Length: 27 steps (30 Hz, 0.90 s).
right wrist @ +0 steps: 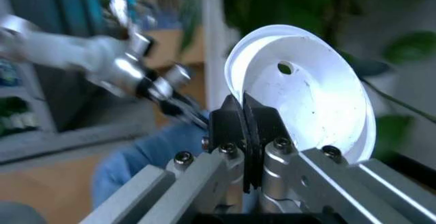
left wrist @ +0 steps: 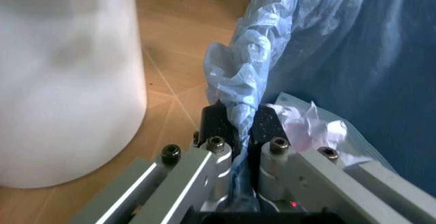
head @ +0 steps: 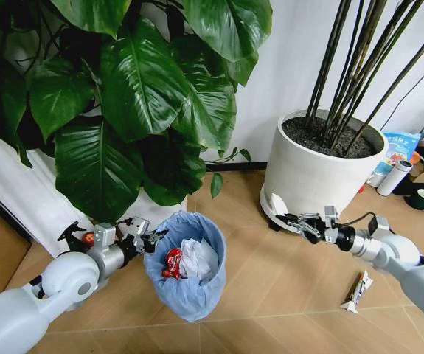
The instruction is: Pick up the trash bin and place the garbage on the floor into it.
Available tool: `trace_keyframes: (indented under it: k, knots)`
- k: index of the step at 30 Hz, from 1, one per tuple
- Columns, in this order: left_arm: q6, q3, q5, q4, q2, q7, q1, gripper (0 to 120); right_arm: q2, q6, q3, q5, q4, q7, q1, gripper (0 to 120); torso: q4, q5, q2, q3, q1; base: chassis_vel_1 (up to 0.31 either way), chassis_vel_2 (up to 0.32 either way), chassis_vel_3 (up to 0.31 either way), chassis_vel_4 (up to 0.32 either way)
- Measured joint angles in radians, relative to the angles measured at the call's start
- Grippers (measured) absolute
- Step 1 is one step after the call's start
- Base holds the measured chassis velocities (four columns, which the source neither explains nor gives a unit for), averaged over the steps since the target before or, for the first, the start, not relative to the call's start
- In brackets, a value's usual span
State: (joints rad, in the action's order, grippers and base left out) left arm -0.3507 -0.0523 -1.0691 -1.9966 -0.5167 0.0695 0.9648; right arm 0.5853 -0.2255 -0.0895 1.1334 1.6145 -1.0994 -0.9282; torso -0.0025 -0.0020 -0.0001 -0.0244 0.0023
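— Closest to the lens?
— Grey metal fingers (left wrist: 235,132) of the left gripper (head: 151,239), clamped on the rolled rim of the crinkly light-blue bag lining the small round trash bin (head: 189,274). Crumpled white paper (left wrist: 310,127) sat just behind them.
— And the head camera?
— It showed the whole bin at the left gripper's tip, on the herringbone wood-look floor (head: 270,287), with a red wrapper (head: 173,263) and white wads inside. A slim tube-like wrapper (head: 356,292) lay on the planks near the right arm.
— The right gripper (head: 294,220)?
— Out beside the large white plant pot (head: 315,173), well apart from the bin. Its wrist camera showed the pads (right wrist: 232,127) pinched shut on the edge of a thin white plastic disc (right wrist: 307,91) with a small hole.
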Motion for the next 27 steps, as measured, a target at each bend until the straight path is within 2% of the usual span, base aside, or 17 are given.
trace_keyframes:
  k: [9, 12, 19, 27]
  knots:
    - [0.002, -0.053, -0.007, 0.021, -0.028, -0.008, -0.058, 0, 0.011, 0.039, 0.077, 0.034, 0.093, -0.002, 0.054, 0, -0.0003, -0.0001, 0.0, 0.0, 0.0, 0.0, 0.0, 0.0, 0.0]
    - [0.002, -0.08, -0.011, 0.03, -0.04, -0.008, -0.088, 0, 0.033, 0.057, 0.143, 0.05, 0.096, 0.002, 0.117, 0, -0.0002, -0.0002, 0.0, 0.0, 0.0, 0.0, 0.0, 0.0, 0.0]
    - [0.002, -0.13, -0.026, 0.051, -0.067, -0.009, -0.149, 0, 0.129, 0.063, 0.334, 0.053, 0.031, 0.005, 0.268, 0, 0.0001, -0.0001, 0.0, 0.0, 0.0, 0.0, 0.0, 0.0, 0.0]
    - [0.001, -0.138, -0.034, 0.052, -0.068, -0.004, -0.159, 0, 0.18, 0.061, 0.416, 0.036, -0.046, 0.015, 0.312, 0, -0.0001, -0.0001, 0.0, 0.0, 0.0, 0.0, 0.0, 0.0, 0.0]
